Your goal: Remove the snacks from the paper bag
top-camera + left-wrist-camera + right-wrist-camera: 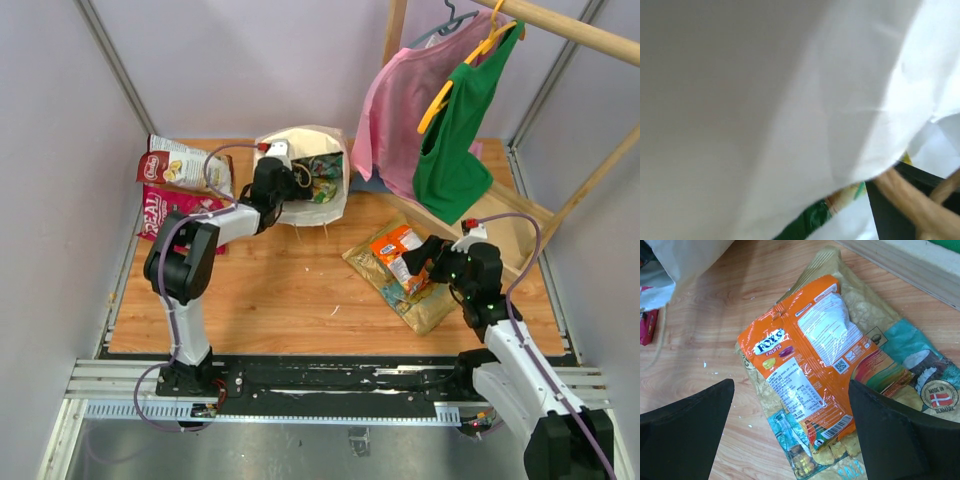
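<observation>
Paper bag at far centre of table, mouth facing near side, packets visible inside. Left gripper reaches into bag mouth, jaws spread wide, nothing seen held. Left wrist view: pale bag wall fills frame; green packet edge and loop handle beside one dark finger.

Right gripper open, hovering above orange packet, no contact. Orange packet lies on top of tan packet, right of bag.

Red-white packet and magenta packet lie at far left, touching.
</observation>
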{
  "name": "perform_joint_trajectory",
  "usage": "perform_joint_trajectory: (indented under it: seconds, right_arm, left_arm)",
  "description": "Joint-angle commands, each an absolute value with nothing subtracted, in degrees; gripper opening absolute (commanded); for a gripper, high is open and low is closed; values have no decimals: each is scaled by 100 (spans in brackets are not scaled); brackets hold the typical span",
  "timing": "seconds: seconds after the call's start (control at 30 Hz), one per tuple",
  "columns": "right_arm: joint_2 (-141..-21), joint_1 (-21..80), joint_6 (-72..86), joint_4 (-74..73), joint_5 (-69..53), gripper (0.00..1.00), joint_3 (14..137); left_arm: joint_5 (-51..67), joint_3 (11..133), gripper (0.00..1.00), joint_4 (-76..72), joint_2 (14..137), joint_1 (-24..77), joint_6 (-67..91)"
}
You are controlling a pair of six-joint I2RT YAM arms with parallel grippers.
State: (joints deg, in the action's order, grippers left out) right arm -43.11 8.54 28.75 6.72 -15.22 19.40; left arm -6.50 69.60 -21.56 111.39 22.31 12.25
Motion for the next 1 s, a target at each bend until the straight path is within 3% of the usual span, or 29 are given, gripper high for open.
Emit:
perform_joint_trajectory:
  seconds: [0.0,0.17,0.53,0.97]
  right_arm:
    - [-4419,773,2946,936,-1656,98,1855]
    - [-4585,773,2996,1068,-1733,98,1828]
    - [-4637,769,2990,1090,-1749,98,1820]
    - [-4566,773,2997,1072,-1766,98,1812]
  left_arm:
    - [-964,6193,100,-2410,10709,2302,2475]
    - [-915,5650,100,-2686,10297,2458,2982]
    - [-1993,4937,98,-2308,10136,2943,4477]
    - [-2821,3819,95,-3141,9421,3183,5625]
